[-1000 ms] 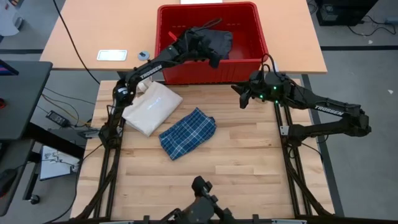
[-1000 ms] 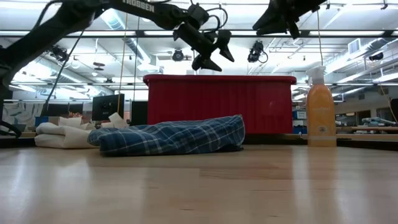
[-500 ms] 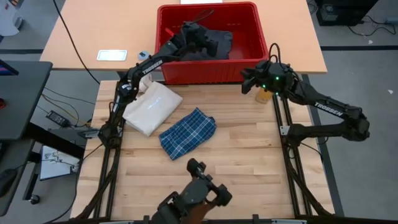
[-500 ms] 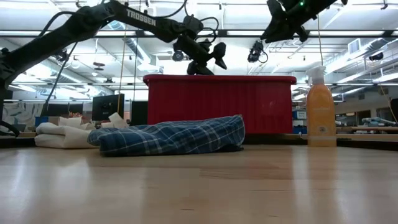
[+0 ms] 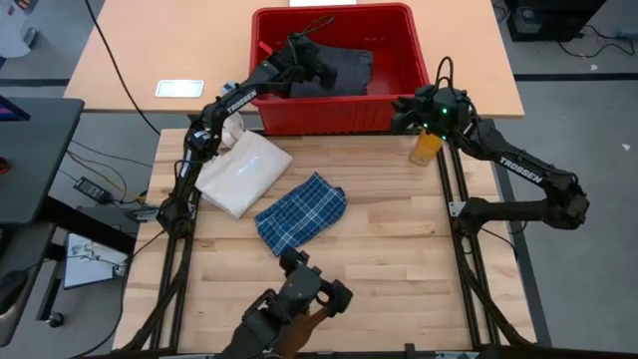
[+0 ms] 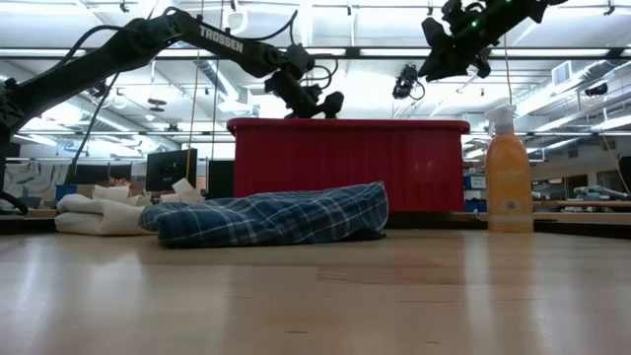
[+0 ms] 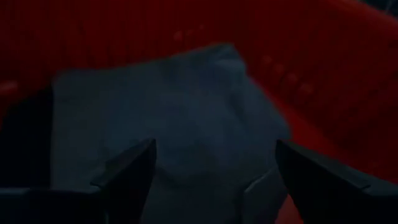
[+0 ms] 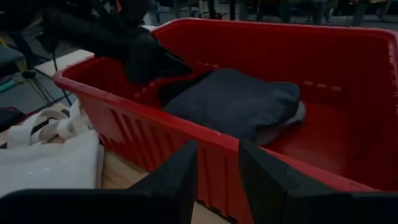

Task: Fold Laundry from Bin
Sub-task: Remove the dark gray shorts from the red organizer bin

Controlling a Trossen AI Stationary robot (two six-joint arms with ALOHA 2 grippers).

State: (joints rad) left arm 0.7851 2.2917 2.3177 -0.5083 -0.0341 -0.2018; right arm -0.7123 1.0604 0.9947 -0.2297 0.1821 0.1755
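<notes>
A cream tote bag point(image 5: 242, 172) lies on the wooden table point(image 5: 379, 259), well apart from an orange spray bottle point(image 5: 427, 146).

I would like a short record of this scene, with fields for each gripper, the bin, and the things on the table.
left gripper: jaws open, inside the large red plastic bin, above the dark charcoal-grey garment
right gripper: jaws narrowly apart, empty, at the bin's right front corner
on table: folded blue-and-white plaid shirt; cream-white cloth tote bag; orange spray bottle
</notes>
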